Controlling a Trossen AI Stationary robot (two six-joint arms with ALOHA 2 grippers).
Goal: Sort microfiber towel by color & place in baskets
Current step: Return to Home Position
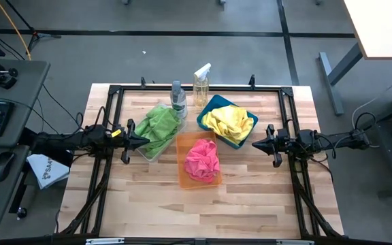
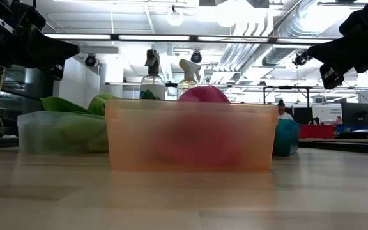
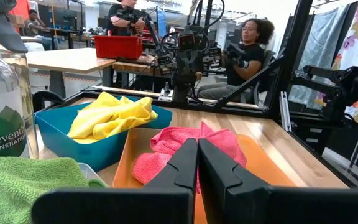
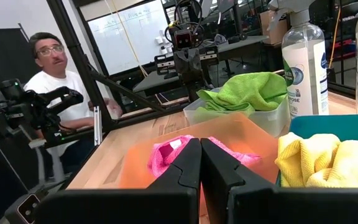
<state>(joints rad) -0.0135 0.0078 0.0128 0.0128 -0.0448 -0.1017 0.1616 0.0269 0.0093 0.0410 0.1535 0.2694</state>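
Observation:
The lime green towel (image 1: 159, 126) lies in the clear bin (image 1: 152, 153), the hot pink towel (image 1: 203, 160) in the orange bin (image 1: 183, 178), and the yellow towel (image 1: 229, 122) in the teal bin (image 1: 206, 113). My left gripper (image 1: 145, 141) hovers shut at the table's left side, level, pointing toward the bins and above the clear bin's left edge. My right gripper (image 1: 255, 144) hovers shut at the right side, just right of the teal bin. In the left wrist view the shut left gripper (image 3: 197, 149) points at the pink towel (image 3: 191, 146); in the right wrist view the shut right gripper (image 4: 200, 149) does the same.
Two spray bottles (image 1: 178, 99) (image 1: 201, 83) stand behind the bins near the far edge. A black frame (image 1: 196, 88) runs around the work area. Bare wood (image 1: 196, 211) lies on the near half. People sit beyond the table (image 3: 247, 50) (image 4: 55, 87).

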